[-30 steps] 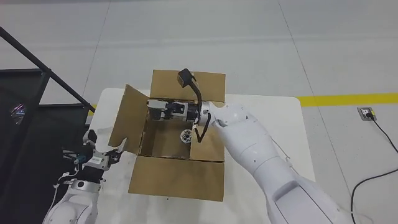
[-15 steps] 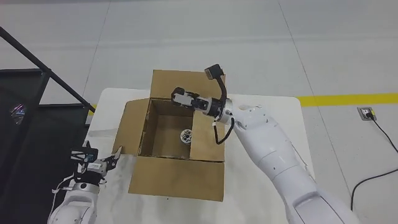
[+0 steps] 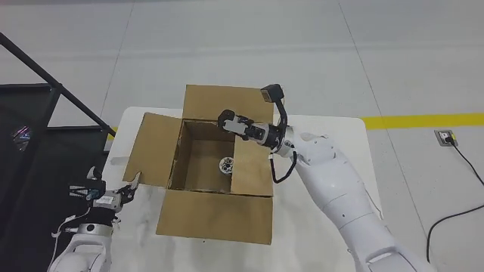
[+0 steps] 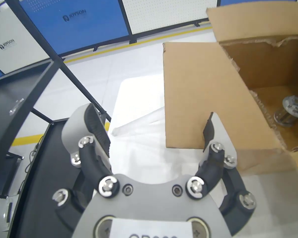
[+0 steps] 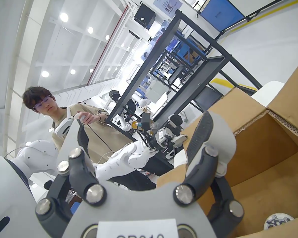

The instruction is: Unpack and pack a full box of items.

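Observation:
An open cardboard box [image 3: 215,215] stands on the white table [image 3: 333,151] with the right flap folded in and the others folded out. A small round metal part [image 3: 225,165] lies on its floor; it is the metal part [image 4: 291,110] in the left wrist view and the metal part [image 5: 278,221] in the right wrist view. My right gripper [image 3: 224,119] hangs open and empty above the box's far rim, its right gripper [image 5: 141,134] fingers wide apart over the box [image 5: 263,149]. My left gripper [image 3: 106,194] is open and empty off the table's left front corner. This left gripper [image 4: 154,130] faces the left flap [image 4: 201,95].
A black metal rack [image 3: 30,143] stands close to the left of the table. Bare table shows to the right of the box and at the left edge [image 3: 125,132]. The right flap [image 3: 253,166] lies flat over the right part of the opening.
My right gripper moved above the box toward its far right rim. My left gripper drew back from the left flap toward the front left. The flap tipped further outward.

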Tool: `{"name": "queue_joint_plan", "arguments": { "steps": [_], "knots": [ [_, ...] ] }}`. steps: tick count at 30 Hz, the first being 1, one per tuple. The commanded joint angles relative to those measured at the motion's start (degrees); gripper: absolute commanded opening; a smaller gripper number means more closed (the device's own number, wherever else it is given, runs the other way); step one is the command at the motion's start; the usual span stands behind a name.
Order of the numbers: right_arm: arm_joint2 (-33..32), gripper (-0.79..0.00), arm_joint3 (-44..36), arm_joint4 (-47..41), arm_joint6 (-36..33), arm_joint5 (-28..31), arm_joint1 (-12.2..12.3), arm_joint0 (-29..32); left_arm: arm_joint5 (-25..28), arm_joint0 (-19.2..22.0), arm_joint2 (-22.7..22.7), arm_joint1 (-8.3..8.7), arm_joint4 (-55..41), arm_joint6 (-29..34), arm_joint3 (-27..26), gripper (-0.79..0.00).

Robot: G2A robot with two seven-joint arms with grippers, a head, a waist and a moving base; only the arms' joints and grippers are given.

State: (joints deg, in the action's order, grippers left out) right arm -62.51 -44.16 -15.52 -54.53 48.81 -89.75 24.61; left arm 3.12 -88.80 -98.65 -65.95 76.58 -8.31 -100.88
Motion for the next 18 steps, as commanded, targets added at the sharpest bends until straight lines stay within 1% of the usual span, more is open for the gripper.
{"name": "queue_joint_plan", "arguments": {
  "steps": [1, 7, 10, 12, 14, 15, 18],
  "knots": [
    [-0.23, 0.000, -2.23, 1.40, 1.00, -0.12, 0.33, 1.18, 0.11, -1.78, -1.29, 0.00, -0.47, -0.67, -3.60, 0.000],
    [-2.89, 0.000, -8.75, 3.82, 0.68, 1.50, 2.08, 4.96, 1.26, -5.89, -3.47, -0.09, -0.75, -2.03, -13.06, 0.000],
    [-4.78, 0.000, -12.08, 5.37, 0.75, 1.69, 3.18, 7.21, 3.14, -7.28, -3.34, -0.14, -1.20, -2.01, -17.23, 0.000],
    [-6.40, 0.000, -14.77, 6.86, 0.94, 1.88, 4.06, 9.11, 5.61, -7.74, -2.35, -0.14, -1.76, -1.16, -19.67, 0.000],
    [-8.26, 0.000, -18.17, 8.72, 1.03, 1.98, 5.08, 11.51, 7.88, -7.11, -0.55, -0.10, -1.76, 1.13, -21.22, 0.000],
    [-9.34, 0.000, -20.17, 9.86, 1.14, 2.09, 5.64, 12.93, 8.87, -6.15, 0.60, -0.08, -1.73, 2.49, -21.45, 0.000],
    [-12.75, 0.000, -27.30, 12.58, 1.71, 2.65, 7.32, 18.34, 12.37, -1.37, 5.32, -0.10, -3.55, 8.30, -19.81, 0.000]
  ]
}}
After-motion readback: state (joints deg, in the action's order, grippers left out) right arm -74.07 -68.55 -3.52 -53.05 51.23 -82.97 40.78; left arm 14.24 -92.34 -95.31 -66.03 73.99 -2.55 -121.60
